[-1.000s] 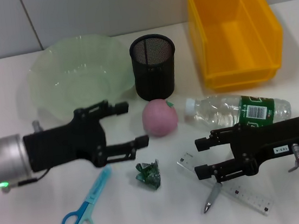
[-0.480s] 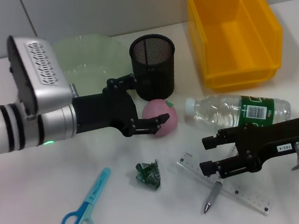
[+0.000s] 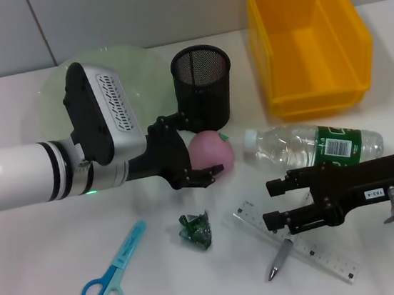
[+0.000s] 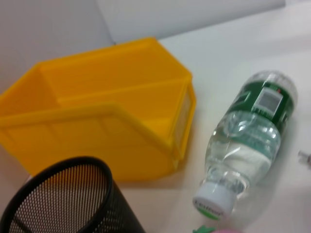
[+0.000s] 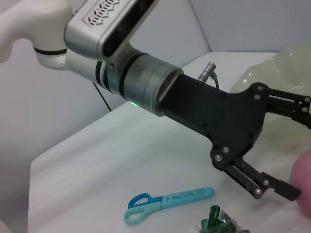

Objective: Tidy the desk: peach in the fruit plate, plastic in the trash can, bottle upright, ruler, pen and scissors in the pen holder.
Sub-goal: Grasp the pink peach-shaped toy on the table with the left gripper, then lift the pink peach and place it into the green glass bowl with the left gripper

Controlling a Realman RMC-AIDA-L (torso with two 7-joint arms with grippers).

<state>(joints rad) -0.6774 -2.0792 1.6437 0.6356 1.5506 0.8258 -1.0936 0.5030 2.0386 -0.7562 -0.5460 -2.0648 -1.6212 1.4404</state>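
On the white desk, head view: you have one of each item.
Peach (image 3: 214, 154): round, pink, matte; lying just in front of the pen holder, partly covered by the left gripper.
Left gripper (image 3: 203, 162): fingers spread around the peach's near side; you cannot tell whether they touch it.
Right gripper (image 3: 273, 203): jaws parted, holding nothing, above the ruler (image 3: 318, 253).
Ruler: clear, flat plastic; its middle is hidden by the gripper.
Pen (image 3: 278, 261): slim, grey, lying against the ruler.
Bottle (image 3: 312, 144): clear, ribbed plastic, green label, white cap, on its side.
Plastic (image 3: 195, 229): one crumpled green scrap.
Scissors (image 3: 113, 268): blue handles, capped blades.
Pen holder (image 3: 202, 86): black mesh cylinder.
Fruit plate (image 3: 144, 67): pale green, wavy rim, partly hidden by the left arm.
Trash can (image 3: 306, 39): yellow rectangular bin.

Left wrist view: you see the bin, the mesh rim and the bottle; the peach is cut off at the edge.

Right wrist view: the left gripper's lower finger (image 5: 265, 184) reaches toward the peach, which is cropped.
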